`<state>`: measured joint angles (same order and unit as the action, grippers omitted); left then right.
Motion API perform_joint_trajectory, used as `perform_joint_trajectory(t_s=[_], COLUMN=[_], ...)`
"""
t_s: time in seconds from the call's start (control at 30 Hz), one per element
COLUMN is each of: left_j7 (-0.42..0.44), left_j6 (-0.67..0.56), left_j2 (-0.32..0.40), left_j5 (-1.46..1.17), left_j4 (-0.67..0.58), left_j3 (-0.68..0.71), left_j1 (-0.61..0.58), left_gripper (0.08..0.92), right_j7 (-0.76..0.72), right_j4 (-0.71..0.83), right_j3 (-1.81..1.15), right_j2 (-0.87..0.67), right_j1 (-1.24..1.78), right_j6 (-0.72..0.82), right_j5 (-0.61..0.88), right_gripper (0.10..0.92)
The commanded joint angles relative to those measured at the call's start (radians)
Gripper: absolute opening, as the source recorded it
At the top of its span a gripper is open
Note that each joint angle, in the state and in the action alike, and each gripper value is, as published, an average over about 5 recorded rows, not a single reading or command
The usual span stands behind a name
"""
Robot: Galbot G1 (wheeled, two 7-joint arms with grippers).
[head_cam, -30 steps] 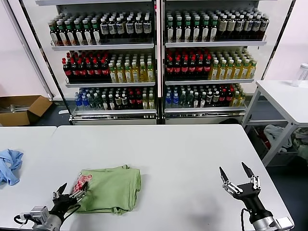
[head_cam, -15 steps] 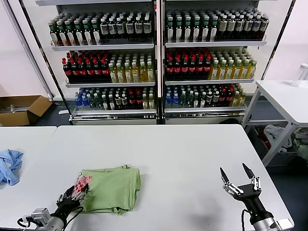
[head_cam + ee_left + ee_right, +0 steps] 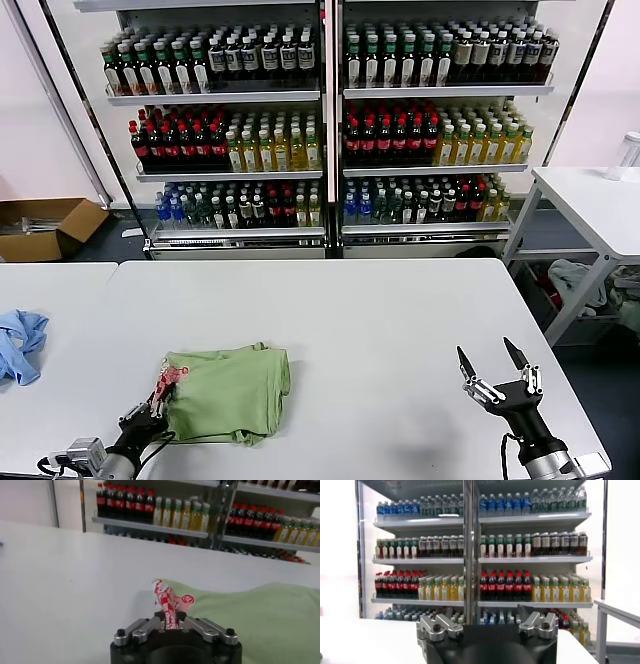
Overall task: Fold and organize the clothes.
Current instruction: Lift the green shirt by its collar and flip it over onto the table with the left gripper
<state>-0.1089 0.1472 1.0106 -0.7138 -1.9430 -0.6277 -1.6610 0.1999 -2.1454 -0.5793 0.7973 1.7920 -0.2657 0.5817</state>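
Left gripper (image 3: 170, 622) fingers pinched on red-and-white printed edge of shirt (image 3: 230, 392) — fold of print seen standing up between jaws in wrist view. Shirt lies bunched, partly folded, on table (image 3: 380, 330), near front-left edge. Right gripper (image 3: 497, 375) spread wide, nothing held, parked above table's right side. Fabric judged light, limp, likely to sag — best taken at hems or corners, not mid-panel.

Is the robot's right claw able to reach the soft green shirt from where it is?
Probably yes, though not right away. The right claw hangs open far off to the side, and the light green soft fabric polo shirt lies over by the left claw, with only bare white table in between.
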Motion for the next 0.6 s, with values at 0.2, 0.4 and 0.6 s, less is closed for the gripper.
perform_joint_trajectory(t_s=[0.2, 0.4, 0.6], left_j7=[-0.030, -0.020, -0.001], left_j6=[-0.052, 0.010, 0.170], left_j2=[-0.106, -0.264, -0.370], left_j5=[0.006, -0.089, -0.197], left_j4=[-0.085, -0.125, -0.230], left_j3=[-0.187, -0.507, -0.769], left_j1=[-0.034, -0.120, -0.099], left_gripper=[0.109, 0.110, 0.110], right_j7=[0.003, 0.004, 0.004], right_j4=[-0.008, -0.003, 0.004], right_j3=[0.004, 0.025, 0.043], right_j2=[-0.003, -0.007, -0.004], right_j1=[-0.019, -0.056, -0.071], right_j6=[0.008, 0.014, 0.010], right_j5=[0.001, 0.004, 0.005], right_gripper=[0.823, 0.823, 0.823])
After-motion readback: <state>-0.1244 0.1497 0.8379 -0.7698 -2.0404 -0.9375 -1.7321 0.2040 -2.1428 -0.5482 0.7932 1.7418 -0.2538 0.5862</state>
